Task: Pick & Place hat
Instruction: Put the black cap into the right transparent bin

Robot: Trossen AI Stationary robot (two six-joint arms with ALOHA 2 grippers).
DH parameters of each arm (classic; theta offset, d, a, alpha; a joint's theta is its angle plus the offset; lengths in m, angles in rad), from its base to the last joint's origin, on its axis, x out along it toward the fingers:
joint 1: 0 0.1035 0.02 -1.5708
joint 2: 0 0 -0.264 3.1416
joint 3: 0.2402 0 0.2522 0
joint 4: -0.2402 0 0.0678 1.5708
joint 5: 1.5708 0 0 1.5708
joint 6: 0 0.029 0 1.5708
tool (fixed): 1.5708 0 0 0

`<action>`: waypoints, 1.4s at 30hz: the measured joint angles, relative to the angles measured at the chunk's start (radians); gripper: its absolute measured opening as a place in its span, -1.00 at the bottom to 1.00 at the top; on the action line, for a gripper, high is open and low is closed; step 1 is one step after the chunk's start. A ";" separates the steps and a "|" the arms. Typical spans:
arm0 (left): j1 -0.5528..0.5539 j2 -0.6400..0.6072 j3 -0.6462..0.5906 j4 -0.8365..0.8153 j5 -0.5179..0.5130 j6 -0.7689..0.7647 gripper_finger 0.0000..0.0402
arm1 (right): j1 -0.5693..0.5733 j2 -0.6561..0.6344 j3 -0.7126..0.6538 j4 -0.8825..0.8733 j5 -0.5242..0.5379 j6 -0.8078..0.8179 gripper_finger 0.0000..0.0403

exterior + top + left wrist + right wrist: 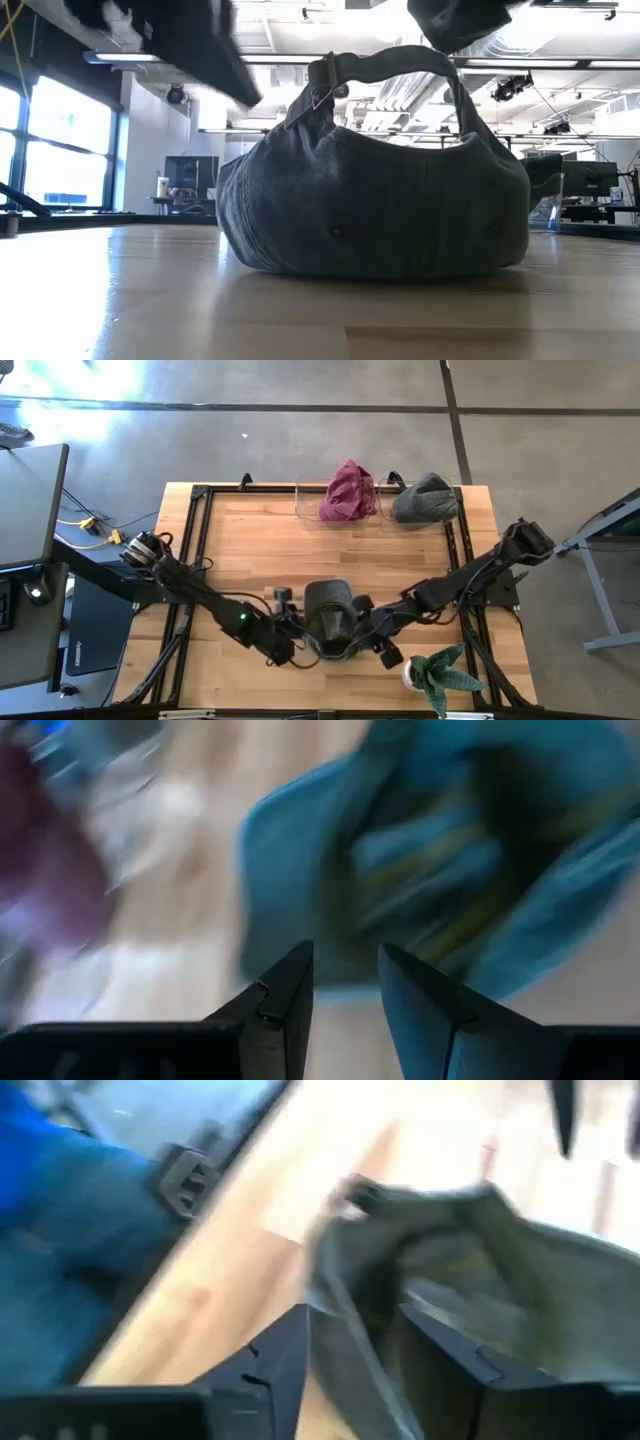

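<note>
A dark grey hat (330,618) rests upside down on the wooden table (250,550), near the front middle. In the low view its back strap (400,60) arches over the top of the hat (375,200). My left gripper (298,645) stands open at the hat's left, fingers (290,1000) apart, with the hat (430,850) just beyond them. My right gripper (372,632) is open at the hat's right. A fold of the hat's edge (345,1340) runs between its fingers (440,1360). My right gripper slants down at the hat from the table's right. The hat's edge (340,1315) lies in the gap between the open fingers. Blur keeps me from telling whether either finger touches it. The hat sits on the table.
At the table's far edge, clear bins hold a maroon hat (347,490) and a grey-green hat (425,498). A small potted plant (438,675) stands at the front right, close to my right arm. Bare wood lies between the hat and the bins.
</note>
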 joint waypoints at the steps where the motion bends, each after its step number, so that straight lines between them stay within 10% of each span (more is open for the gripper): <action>1: 0.001 0.000 0.000 0.048 0.041 0.041 -0.45 | 0.000 0.012 0.001 0.014 -0.033 -0.005 -0.20; 10: 0.141 0.087 -0.006 0.360 0.367 0.303 -0.45 | -0.010 0.134 0.000 0.040 -0.123 -0.081 0.17; 18: 0.293 0.206 -0.006 0.570 0.840 0.436 -0.45 | -0.004 0.134 0.000 0.074 -0.233 -0.129 -0.65; 21: 0.318 0.252 0.004 0.623 0.880 0.446 -0.45 | -0.005 0.134 0.000 0.074 -0.231 -0.145 -0.94; 33: 0.322 0.305 0.016 0.696 0.989 0.522 -0.45 | 0.000 0.114 -0.005 0.118 -0.279 -0.144 -0.94; 42: 0.310 0.199 0.016 0.441 0.804 0.520 -0.45 | 0.018 0.052 0.000 0.143 -0.313 -0.194 -0.96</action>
